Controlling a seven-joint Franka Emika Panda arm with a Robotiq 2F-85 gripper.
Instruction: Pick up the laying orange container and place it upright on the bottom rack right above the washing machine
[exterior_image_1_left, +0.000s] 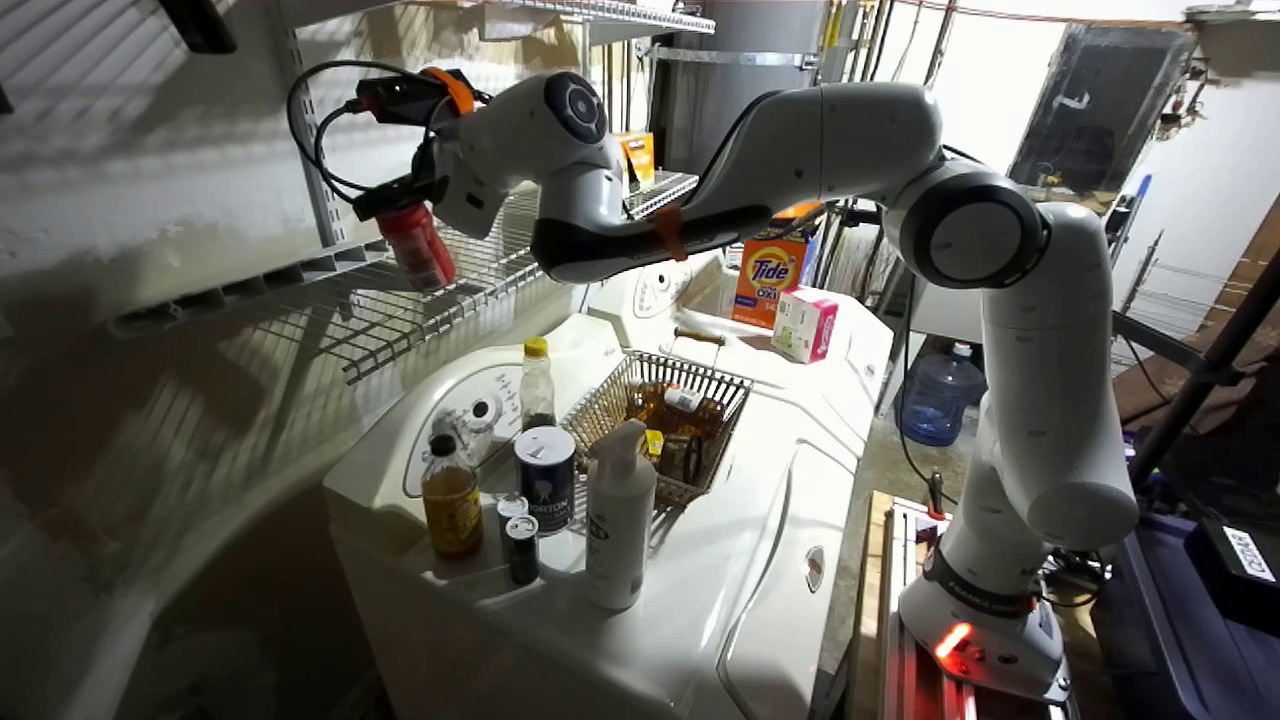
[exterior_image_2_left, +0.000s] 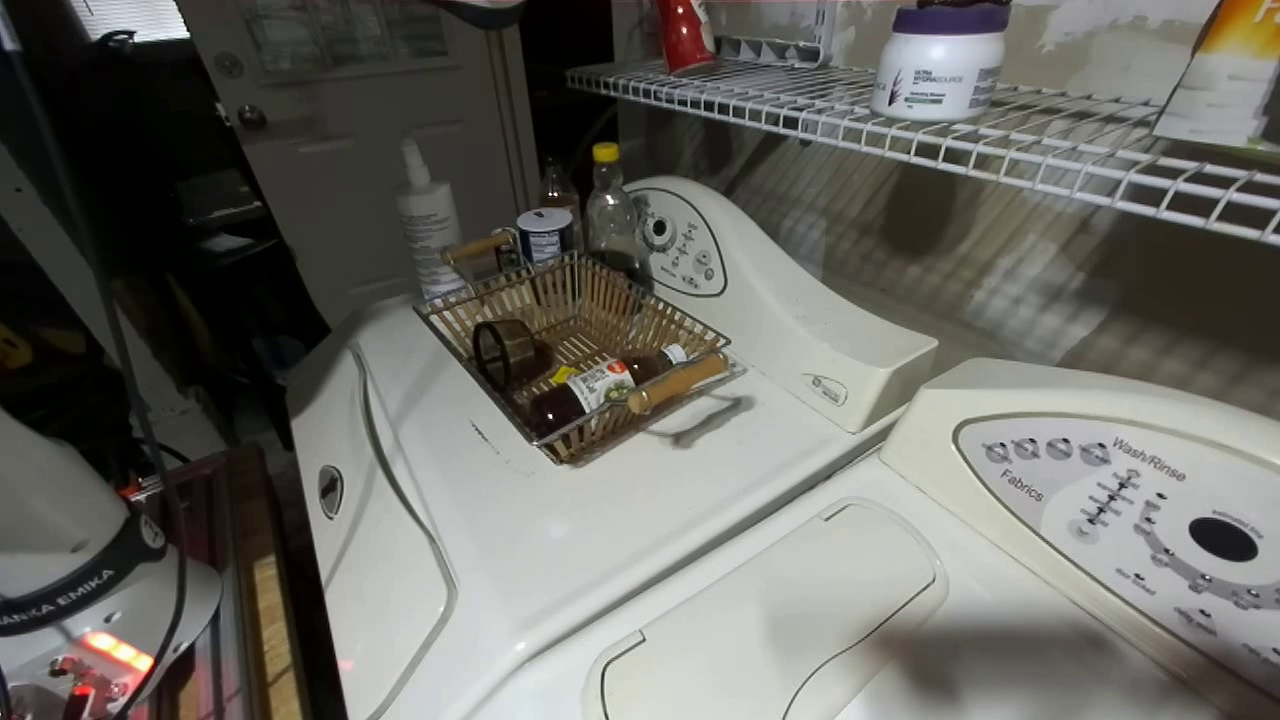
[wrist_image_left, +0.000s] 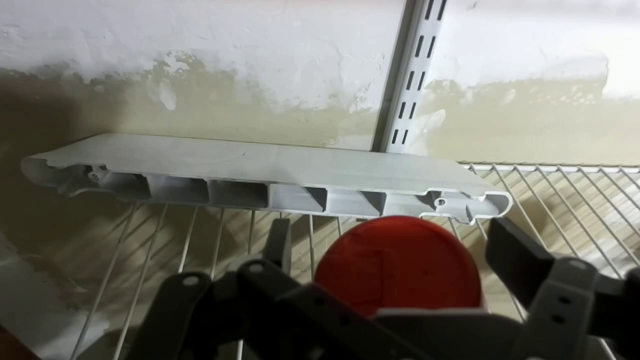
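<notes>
Gripper (wrist_image_left: 392, 245) wide, fingers (wrist_image_left: 517, 255) either side of red container (exterior_image_1_left: 422, 252) w/ gaps btwn; container on wire rack (exterior_image_2_left: 1060, 140), can't tell if fully upright. Plastic bar (wrist_image_left: 280, 162) just behind it nr wall (wrist_image_left: 300, 100); purple-lidded tub (exterior_image_2_left: 935, 80) further along rack.

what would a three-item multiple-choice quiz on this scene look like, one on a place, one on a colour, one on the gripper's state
1. Where is the red container?
A in the basket
B at the wire rack
C on the floor

2. What colour is the lid of the white tub?
A yellow
B green
C purple

3. How does the gripper stand?
A open
B shut
C out of view

1 B: both exterior views show it there.
2 C: the lid shows purple in an exterior view.
3 A: in the wrist view its fingers stand well apart, the red container between them with a gap showing beside it.
</notes>
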